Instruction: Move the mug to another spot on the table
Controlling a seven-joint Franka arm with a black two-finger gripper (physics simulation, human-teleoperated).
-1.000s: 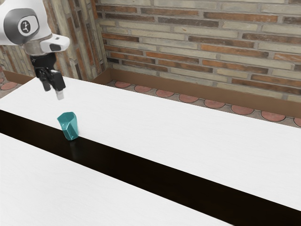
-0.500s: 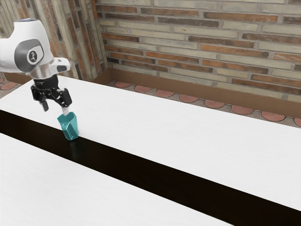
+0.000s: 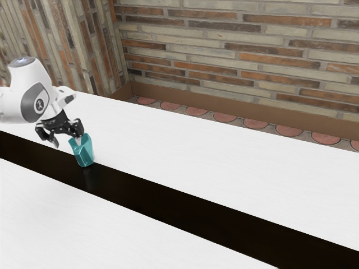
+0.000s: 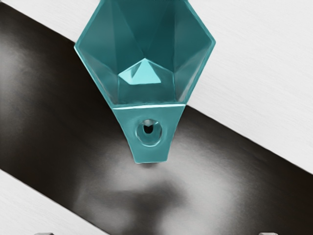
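I am hovering the tool (image 3: 68, 138), spread wide and holding nothing, just above the mug (image 3: 84, 152), which is standing upright on the table's (image 3: 224, 151) dark stripe (image 3: 196, 207), its handle (image 4: 149, 134) facing the tool.

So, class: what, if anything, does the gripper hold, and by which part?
Nothing is held: the gripper hangs open right over the mug.

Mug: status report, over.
Gripper open, low at the mug. Mug upright on the table, dark strip. Nothing in the way.
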